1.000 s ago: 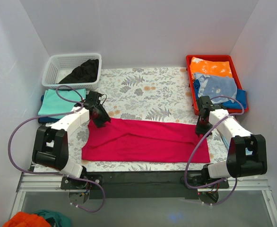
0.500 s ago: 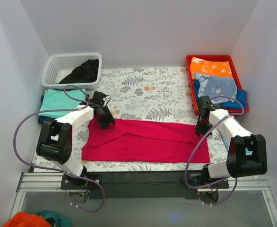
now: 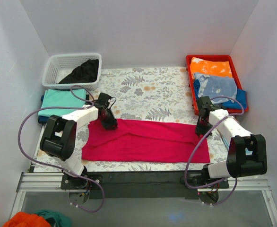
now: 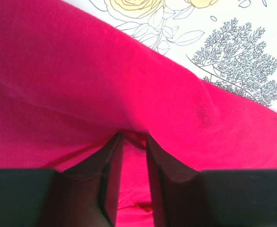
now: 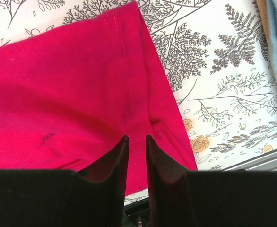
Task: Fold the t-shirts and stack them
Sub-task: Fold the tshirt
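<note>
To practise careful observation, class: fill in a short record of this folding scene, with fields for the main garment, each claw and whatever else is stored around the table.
Main garment: red t-shirt, laid as a long strip across the patterned table
Left claw: closing over the strip's left part, near the far edge
Right claw: slightly open over the strip's right end
Left edge: folded teal t-shirt
Back left: white basket holding a black garment
Back right: red tray with an orange cloth and a pale blue cloth
</note>
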Robot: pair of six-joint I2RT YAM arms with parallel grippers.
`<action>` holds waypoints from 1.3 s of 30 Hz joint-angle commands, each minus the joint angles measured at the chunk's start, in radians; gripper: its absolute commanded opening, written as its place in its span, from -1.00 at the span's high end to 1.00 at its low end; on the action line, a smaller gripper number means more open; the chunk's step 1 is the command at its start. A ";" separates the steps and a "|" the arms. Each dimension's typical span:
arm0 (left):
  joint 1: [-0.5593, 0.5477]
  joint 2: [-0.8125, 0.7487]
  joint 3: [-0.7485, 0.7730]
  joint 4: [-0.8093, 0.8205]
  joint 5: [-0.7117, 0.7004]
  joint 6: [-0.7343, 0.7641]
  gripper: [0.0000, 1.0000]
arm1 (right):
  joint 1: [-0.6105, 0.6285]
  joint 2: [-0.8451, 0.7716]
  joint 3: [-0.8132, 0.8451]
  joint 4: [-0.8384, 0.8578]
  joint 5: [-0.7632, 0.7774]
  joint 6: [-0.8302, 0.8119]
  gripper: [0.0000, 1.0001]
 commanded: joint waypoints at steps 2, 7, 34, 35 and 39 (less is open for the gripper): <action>-0.018 -0.010 0.036 -0.012 -0.027 0.000 0.76 | 0.004 -0.026 -0.017 -0.015 0.023 0.007 0.47; -0.038 -0.067 0.034 -0.061 -0.050 -0.019 0.97 | 0.004 -0.032 -0.026 -0.010 0.020 0.007 0.49; -0.167 -0.449 -0.228 -0.307 0.099 -0.211 0.64 | 0.004 0.006 -0.060 0.054 -0.005 -0.039 0.54; -0.168 -0.451 -0.235 -0.301 0.113 -0.200 0.50 | 0.004 0.009 -0.060 0.057 -0.006 -0.042 0.55; -0.173 -0.477 -0.225 -0.320 0.119 -0.183 0.42 | 0.004 0.014 -0.068 0.068 -0.008 -0.051 0.55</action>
